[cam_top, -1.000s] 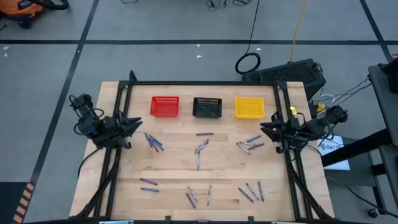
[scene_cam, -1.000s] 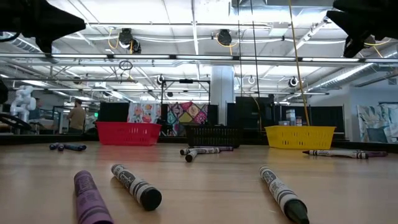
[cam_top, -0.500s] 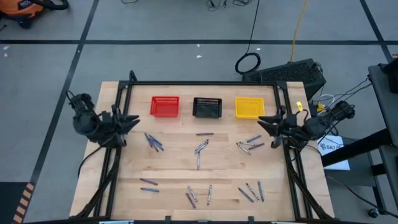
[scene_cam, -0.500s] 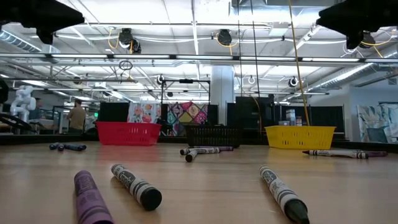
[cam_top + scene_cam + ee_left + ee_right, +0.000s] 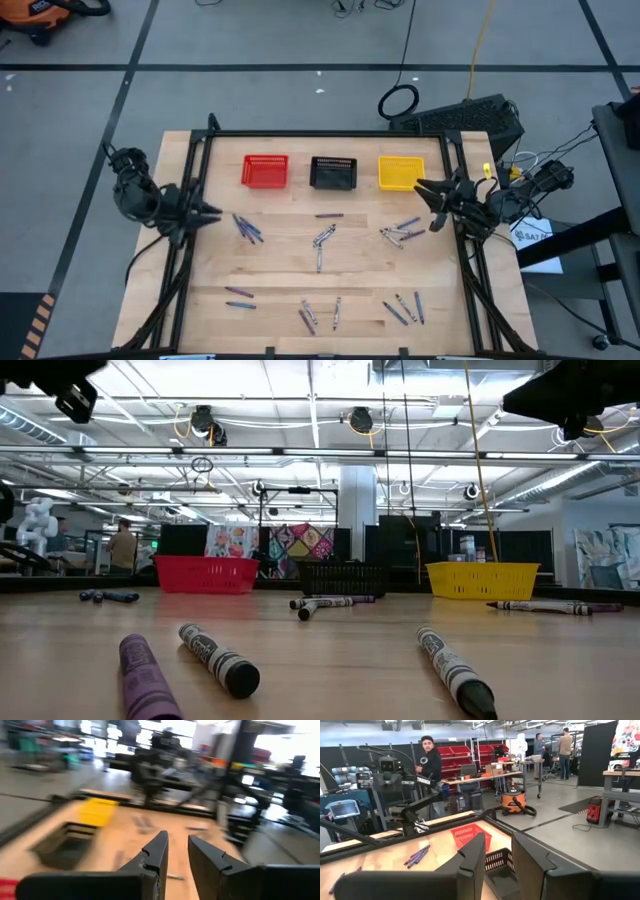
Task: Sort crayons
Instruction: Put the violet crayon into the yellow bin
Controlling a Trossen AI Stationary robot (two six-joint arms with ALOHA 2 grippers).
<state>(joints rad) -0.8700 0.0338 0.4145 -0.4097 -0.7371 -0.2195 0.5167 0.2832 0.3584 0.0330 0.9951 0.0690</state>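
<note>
Several crayons lie flat on the wooden table in loose groups: at the left (image 5: 247, 228), in the middle (image 5: 322, 238), at the right (image 5: 402, 232) and along the near side (image 5: 320, 315). Three of them lie close to the camera in the low view (image 5: 218, 660). My left gripper (image 5: 205, 213) hangs open and empty above the table's left edge, and its wrist view (image 5: 177, 852) shows the gap between its fingers. My right gripper (image 5: 425, 190) hangs open and empty above the right edge, beside the yellow basket; it also shows in its wrist view (image 5: 497, 850).
A red basket (image 5: 265, 171), a black basket (image 5: 333, 173) and a yellow basket (image 5: 401, 172) stand in a row at the table's far side. A black frame (image 5: 320, 133) rims the table. People stand in the room beyond (image 5: 431, 757).
Both arms have stayed at about the same height. My left gripper has swung from pointing toward the far side to pointing more toward the table's near right. My right gripper has moved a little toward the far edge, near the yellow basket. The crayons have stayed put.
</note>
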